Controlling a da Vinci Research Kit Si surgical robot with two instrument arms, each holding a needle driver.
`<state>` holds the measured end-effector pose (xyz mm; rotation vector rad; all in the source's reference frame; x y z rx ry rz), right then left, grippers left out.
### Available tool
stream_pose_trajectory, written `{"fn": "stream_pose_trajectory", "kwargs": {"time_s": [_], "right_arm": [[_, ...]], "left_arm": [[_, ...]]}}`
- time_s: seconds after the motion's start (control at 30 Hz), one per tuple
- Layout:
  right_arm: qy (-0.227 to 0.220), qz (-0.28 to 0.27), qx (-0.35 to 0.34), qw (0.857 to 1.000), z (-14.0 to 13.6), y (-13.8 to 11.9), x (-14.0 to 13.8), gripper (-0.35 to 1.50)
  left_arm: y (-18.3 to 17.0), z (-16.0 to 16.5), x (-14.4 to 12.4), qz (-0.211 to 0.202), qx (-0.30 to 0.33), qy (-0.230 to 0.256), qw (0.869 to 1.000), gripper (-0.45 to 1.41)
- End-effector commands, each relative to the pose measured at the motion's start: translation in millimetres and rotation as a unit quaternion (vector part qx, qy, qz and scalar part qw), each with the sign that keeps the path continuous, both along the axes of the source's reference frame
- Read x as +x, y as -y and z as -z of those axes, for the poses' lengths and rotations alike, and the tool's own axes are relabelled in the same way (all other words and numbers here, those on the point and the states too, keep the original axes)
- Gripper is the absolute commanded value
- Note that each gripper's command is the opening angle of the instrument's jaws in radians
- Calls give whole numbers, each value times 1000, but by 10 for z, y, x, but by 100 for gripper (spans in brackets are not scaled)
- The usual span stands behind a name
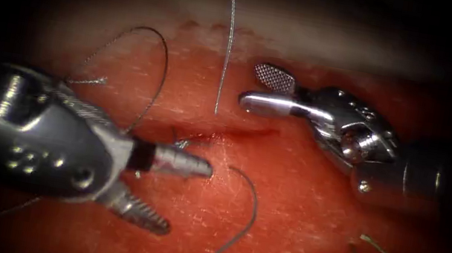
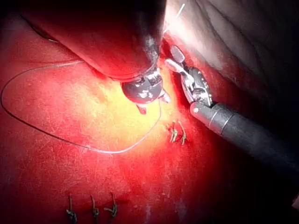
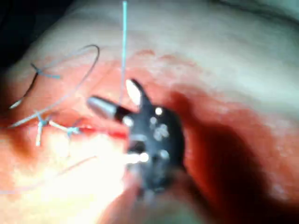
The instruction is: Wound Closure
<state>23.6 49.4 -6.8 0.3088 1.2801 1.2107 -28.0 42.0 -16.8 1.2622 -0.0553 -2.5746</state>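
Gaping wide, the left claw [image 1: 181, 195] holds nothing at 7 o'clock, just below the cut [image 1: 224, 135] in the tissue [image 1: 294, 230]. At 3 o'clock the right claw [image 1: 257, 89] is also open and empty beside an upright thread [image 1: 226, 53]. A needle can be made out.

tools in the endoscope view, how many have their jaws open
2. The left tool lies left of centre, jaws spread just below the cut, holding nothing. The right tool comes in from the right, above the cut, jaws apart beside a strand of thread, holding nothing.
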Motion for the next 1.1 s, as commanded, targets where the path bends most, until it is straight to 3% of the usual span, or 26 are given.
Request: {"fn": "stream_pose_trajectory", "kwargs": {"time_s": [0.03,0.2,0.57,0.93,0.97,1.0,1.03,1.1], "right_arm": [[-1,1,0,1000,-6,3,6,131],[-1,1,0,1000,-6,4,6,131],[-1,1,-2,1000,-10,5,6,131],[-1,1,-2,1000,-10,6,6,131],[-1,1,-2,1000,-10,6,6,131],[-1,1,-2,1000,-9,6,6,131],[-1,1,-2,1000,-9,6,6,131],[-1,1,-2,1000,-9,6,6,131]], "left_arm": [[7,-10,-7,-8,-7,3,1000,61],[15,-21,-12,-25,-36,36,998,61],[31,-11,-22,-45,-48,106,992,61],[39,-9,-24,-66,-49,121,989,57],[38,-6,-23,-65,-49,121,989,36],[40,-4,-21,-59,-53,126,989,-24],[40,-4,-21,-59,-53,126,989,-24],[42,-3,-20,-17,-33,139,990,-35]]}}
